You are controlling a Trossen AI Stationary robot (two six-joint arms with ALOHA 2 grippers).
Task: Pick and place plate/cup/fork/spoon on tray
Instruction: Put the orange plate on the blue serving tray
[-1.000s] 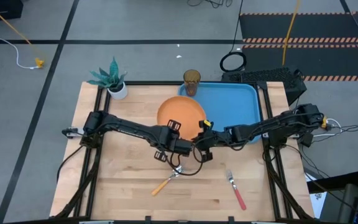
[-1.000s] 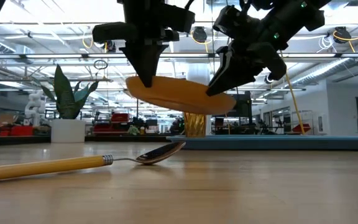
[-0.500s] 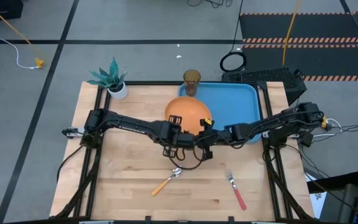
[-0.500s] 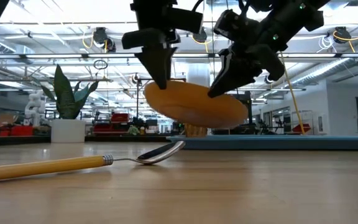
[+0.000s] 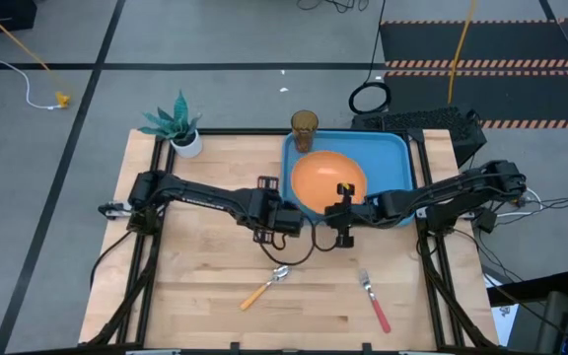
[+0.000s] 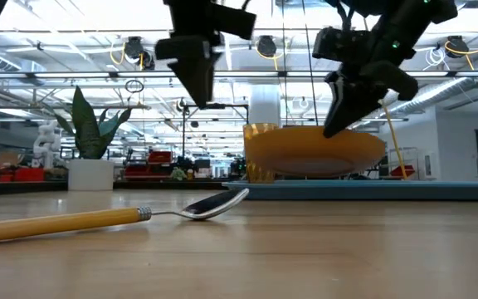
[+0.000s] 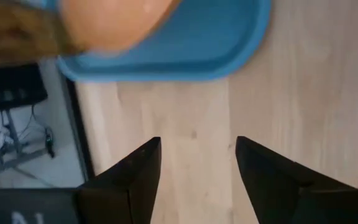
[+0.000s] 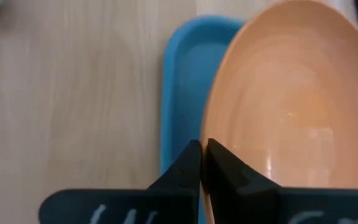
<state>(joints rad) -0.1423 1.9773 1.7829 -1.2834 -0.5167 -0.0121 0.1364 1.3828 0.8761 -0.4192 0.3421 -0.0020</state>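
While the right hand (image 5: pixel 343 192) pinches the near rim of the orange plate (image 5: pixel 327 179) above the blue tray (image 5: pixel 388 158), beside the cup (image 5: pixel 304 130), and the left hand (image 7: pixel 191 163) hangs open and empty, a thin edge-grip risks tilting or slipping.

A potted plant (image 5: pixel 178 126) stands on the wooden table (image 5: pixel 205 276).

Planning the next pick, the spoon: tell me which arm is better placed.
Left, probably. The left gripper is open and empty, the nearer one to the spoon. The right gripper is shut on the plate over the tray.
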